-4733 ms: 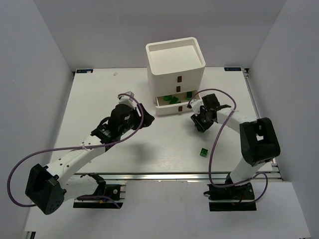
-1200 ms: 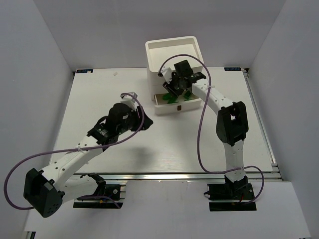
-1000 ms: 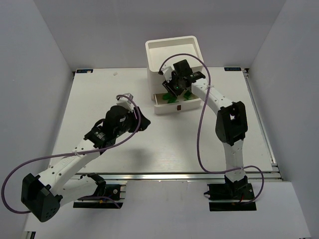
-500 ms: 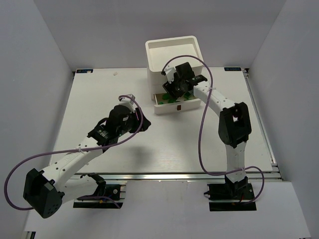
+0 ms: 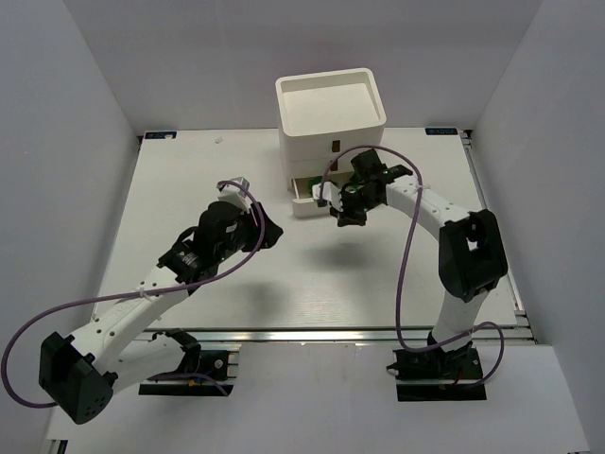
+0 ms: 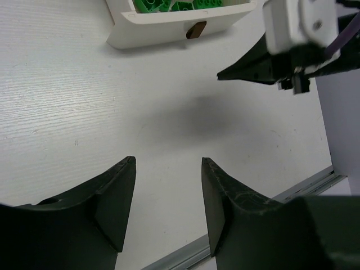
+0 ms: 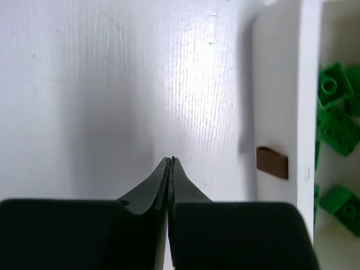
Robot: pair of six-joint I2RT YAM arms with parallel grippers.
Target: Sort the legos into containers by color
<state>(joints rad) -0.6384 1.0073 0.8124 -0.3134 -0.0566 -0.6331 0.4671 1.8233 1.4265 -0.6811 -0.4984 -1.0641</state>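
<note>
The white three-tier drawer unit [image 5: 331, 128] stands at the back of the table. Its bottom drawer [image 5: 307, 200] is pulled out and holds several green legos [image 6: 180, 5], also seen in the right wrist view [image 7: 336, 121]. No purple or yellow-green bricks show. My right gripper [image 5: 345, 218] is shut and empty, hovering just in front of the open drawer's brown handle [image 7: 273, 162]; its closed tips [image 7: 170, 160] point at bare table. My left gripper [image 5: 269, 232] is open and empty over the table, left of the drawer; its jaws [image 6: 169, 163] stand wide apart.
The top tray [image 5: 331, 97] of the unit looks empty. The two upper drawers are shut, each with a brown handle [image 5: 337, 145]. The table's near metal edge [image 5: 321, 331] runs along the front. Purple cables loop from both arms.
My right gripper has drawn back from over the open drawer and is now in front of it, shut. The green brick seen earlier on the table is gone. My left arm shifted slightly.
</note>
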